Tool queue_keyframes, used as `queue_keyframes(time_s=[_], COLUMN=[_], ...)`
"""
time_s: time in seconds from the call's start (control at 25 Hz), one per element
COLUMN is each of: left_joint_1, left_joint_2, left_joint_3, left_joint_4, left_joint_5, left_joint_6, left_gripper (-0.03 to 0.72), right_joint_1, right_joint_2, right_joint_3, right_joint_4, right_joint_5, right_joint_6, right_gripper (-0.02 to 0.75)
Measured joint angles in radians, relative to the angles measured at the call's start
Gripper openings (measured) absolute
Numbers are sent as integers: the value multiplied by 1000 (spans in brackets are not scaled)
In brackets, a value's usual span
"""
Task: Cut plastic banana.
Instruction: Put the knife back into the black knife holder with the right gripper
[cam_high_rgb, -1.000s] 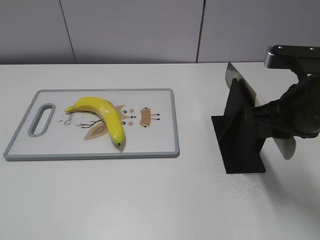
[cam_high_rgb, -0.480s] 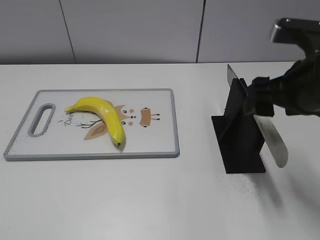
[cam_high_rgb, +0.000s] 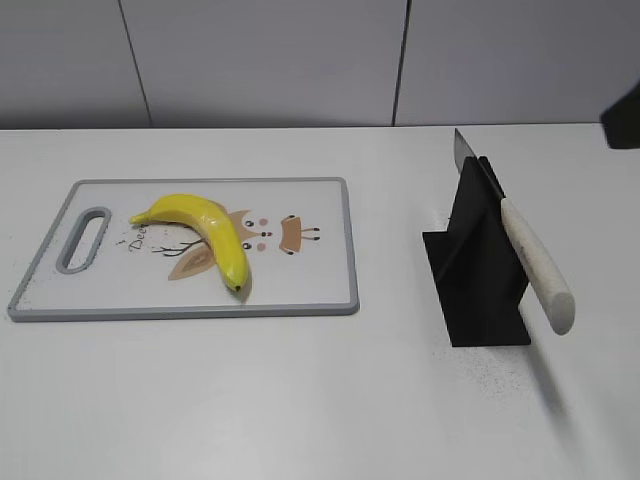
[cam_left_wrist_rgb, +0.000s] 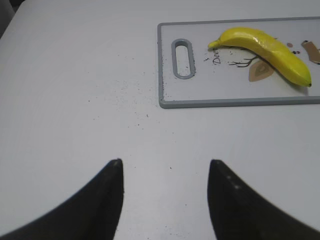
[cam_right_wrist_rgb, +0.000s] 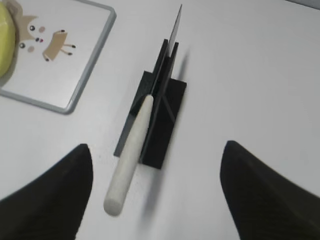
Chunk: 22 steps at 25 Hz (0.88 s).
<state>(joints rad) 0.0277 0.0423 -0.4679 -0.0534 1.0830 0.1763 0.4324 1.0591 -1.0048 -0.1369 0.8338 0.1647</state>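
The yellow plastic banana (cam_high_rgb: 205, 232) lies on a white cutting board (cam_high_rgb: 320, 270) with a grey rim, at the left of the table; it also shows in the left wrist view (cam_left_wrist_rgb: 265, 47) and at the edge of the right wrist view (cam_right_wrist_rgb: 4, 35). A knife (cam_high_rgb: 530, 255) with a white handle rests in a black stand (cam_high_rgb: 478, 285); the right wrist view shows the handle (cam_right_wrist_rgb: 129, 157) too. My right gripper (cam_right_wrist_rgb: 157, 150) is open and empty, high above the stand, with the handle between its fingers in the picture. My left gripper (cam_left_wrist_rgb: 165, 167) is open and empty over bare table, short of the board.
The board (cam_left_wrist_rgb: 230, 102) has a grey handle slot (cam_left_wrist_rgb: 182, 59) at its left end. Small dark specks lie on the white table near the board and the stand (cam_right_wrist_rgb: 162, 112). A grey wall runs behind the table. A dark part of the right arm (cam_high_rgb: 625, 122) shows at the right edge.
The right arm has risen up and away from the knife handle and now is almost out of the exterior view. The knife stays in the stand. The banana has not moved.
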Motion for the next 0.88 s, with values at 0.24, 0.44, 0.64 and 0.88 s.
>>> queue_keyframes(time_s=[0.24, 0.44, 0.64, 0.88], left_joint_1=[0, 0, 0, 0], left_joint_2=[0, 0, 0, 0], left_joint_3=[0, 0, 0, 0], left_joint_4=[0, 0, 0, 0], left_joint_5=[0, 0, 0, 0], left_joint_6=[0, 0, 0, 0], left_gripper=[526, 526, 526, 526], right_joint_1=[0, 0, 0, 0], right_joint_2=[-182, -372, -549, -722], right_joint_3=[29, 146, 306, 425], right_joint_4=[49, 90, 93, 93], right_joint_5=[145, 159, 167, 222], right_joint_6=[-100, -138, -144, -144], right_gripper=[592, 592, 591, 591])
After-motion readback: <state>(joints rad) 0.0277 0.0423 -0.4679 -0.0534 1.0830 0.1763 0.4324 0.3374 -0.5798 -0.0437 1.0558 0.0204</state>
